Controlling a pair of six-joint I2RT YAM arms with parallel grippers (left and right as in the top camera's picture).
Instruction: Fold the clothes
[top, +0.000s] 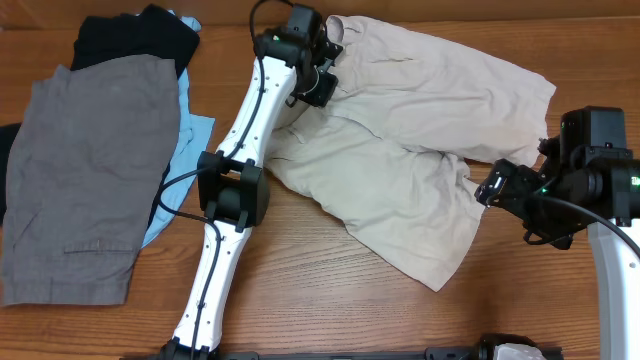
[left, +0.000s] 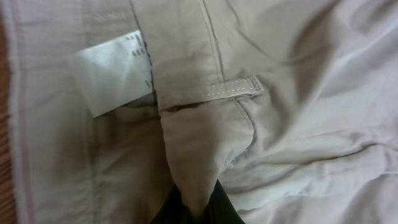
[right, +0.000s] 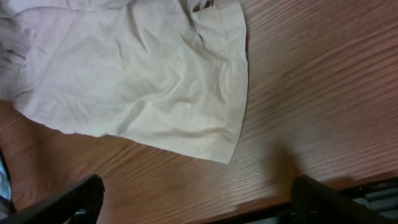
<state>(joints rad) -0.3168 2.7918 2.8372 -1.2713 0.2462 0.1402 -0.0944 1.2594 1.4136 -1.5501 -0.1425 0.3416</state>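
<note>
The cream-beige shorts (top: 420, 130) lie spread on the wooden table, waistband at the back left, legs toward the right and front. My left gripper (top: 318, 85) sits at the waistband and is shut on a fold of the cream cloth (left: 199, 149), next to a belt loop (left: 233, 89) and a white label (left: 112, 71). My right gripper (top: 497, 188) is open and empty, just right of the near leg's hem (right: 236, 87), above bare table.
A pile at the left holds grey shorts (top: 85, 180) on top of a light-blue piece (top: 185, 125) and a black piece (top: 135, 40). The left arm (top: 235, 190) runs diagonally across the table's middle. The table's front edge (right: 348, 186) is well in front of the right gripper.
</note>
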